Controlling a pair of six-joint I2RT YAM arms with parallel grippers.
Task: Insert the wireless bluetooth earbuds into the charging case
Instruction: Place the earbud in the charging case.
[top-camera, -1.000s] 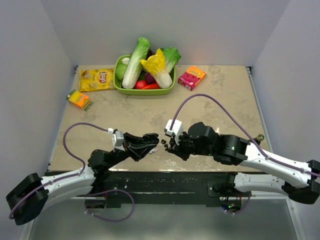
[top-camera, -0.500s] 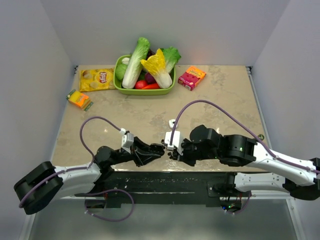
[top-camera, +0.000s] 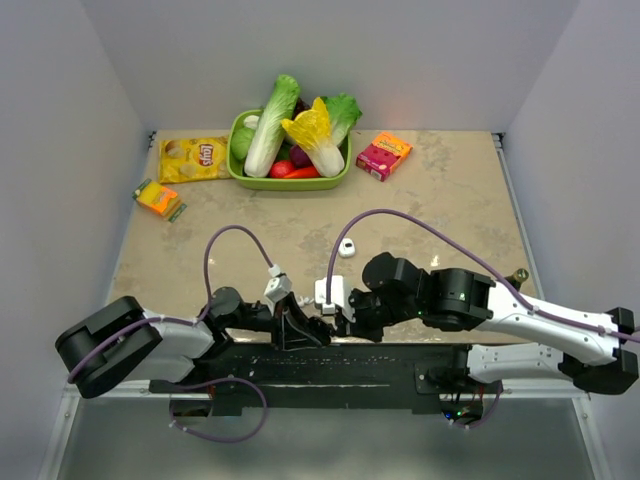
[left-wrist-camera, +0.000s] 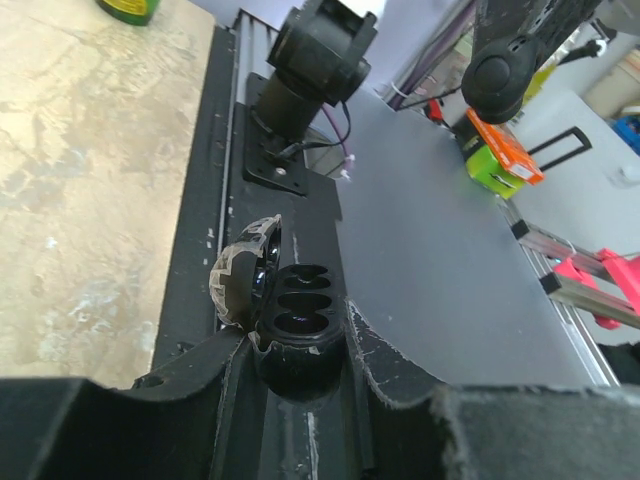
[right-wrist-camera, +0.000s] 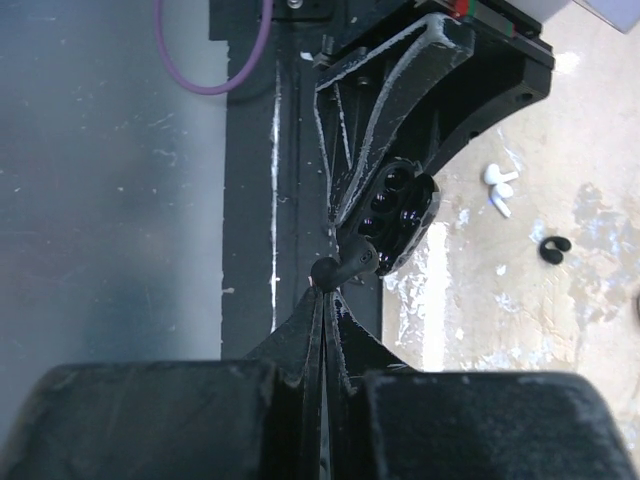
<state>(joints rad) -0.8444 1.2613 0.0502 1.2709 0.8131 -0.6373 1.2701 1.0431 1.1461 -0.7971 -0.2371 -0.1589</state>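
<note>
Left claw (left-wrist-camera: 297, 352) is pinching the black charging case (left-wrist-camera: 299, 312) by its lower body, one finger on each side. The case is lifted off the bench (top-camera: 450, 190), at the near edge over the black base rail between the two arms. Its lid (left-wrist-camera: 243, 285) is flipped open and stands on the bench side. The open face points up at the left wrist camera, with the sockets showing as dark hollows stacked in a row. In that view the long axis runs along the claw, away from the camera. In the right wrist view the case sits diagonal, open face toward that camera, top end leaning toward the bench. Right claw (right-wrist-camera: 322, 292) is pressed together, pinching a black earbud (right-wrist-camera: 346, 264) at its tips. The earbud sits just beside the lower rim of the case; cannot tell if it touches. From the top view the two claws meet tip to tip, and the case itself is hard to make out there. A small white piece (top-camera: 347, 248) with a dark spot lies on the bench a bit beyond the claws, apart from both. At the far side are a green bowl (top-camera: 240, 172) of vegetables, a yellow chips bag (top-camera: 193, 158), a pink box (top-camera: 383, 155) and an orange pack (top-camera: 158, 198).
</note>
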